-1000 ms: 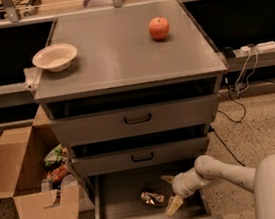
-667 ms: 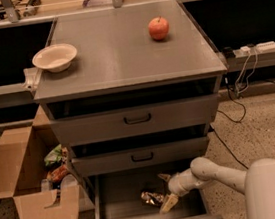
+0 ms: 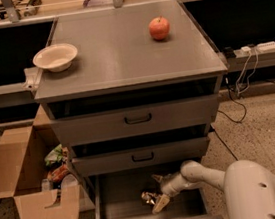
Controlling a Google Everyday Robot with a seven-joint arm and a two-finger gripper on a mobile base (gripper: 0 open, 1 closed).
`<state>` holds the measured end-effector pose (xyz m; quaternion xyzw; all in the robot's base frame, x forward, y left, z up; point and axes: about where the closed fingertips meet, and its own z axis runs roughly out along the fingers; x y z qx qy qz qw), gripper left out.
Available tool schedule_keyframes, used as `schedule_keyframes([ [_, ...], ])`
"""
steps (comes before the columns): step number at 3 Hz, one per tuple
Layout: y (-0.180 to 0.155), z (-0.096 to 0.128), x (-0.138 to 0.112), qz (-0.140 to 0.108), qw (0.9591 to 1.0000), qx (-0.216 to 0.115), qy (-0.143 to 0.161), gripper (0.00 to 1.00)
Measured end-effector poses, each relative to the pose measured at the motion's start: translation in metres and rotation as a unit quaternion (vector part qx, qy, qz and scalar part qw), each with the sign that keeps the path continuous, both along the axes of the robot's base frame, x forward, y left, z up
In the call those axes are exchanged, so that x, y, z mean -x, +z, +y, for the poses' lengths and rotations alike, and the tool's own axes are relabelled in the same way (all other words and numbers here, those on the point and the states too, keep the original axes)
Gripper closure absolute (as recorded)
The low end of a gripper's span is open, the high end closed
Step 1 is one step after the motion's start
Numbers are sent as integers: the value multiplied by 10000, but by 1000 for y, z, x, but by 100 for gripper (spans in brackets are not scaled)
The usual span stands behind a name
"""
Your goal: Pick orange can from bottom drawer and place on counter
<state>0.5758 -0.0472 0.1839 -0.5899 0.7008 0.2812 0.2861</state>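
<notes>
One orange can (image 3: 149,197) lay in the one open bottom drawer (image 3: 123,215), just beside the single hand (image 3: 159,192), whose two fingers stood spread apart. The table (image 3: 120,58) carried one bowl (image 3: 55,57) and one apple (image 3: 159,28).

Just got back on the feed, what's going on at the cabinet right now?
The robot's arm is reaching into the open bottom drawer. Its gripper is down near the drawer floor with fingers spread, right beside the orange can. The can lies in the drawer and does not look gripped yet. Up on the counter sit a bowl and an apple, both untouched.
</notes>
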Motion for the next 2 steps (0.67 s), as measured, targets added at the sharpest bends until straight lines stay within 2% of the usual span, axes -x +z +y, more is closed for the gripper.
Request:
schedule_keyframes([
  [2,-35,5,-10,-93,9996,194,-204,0],
])
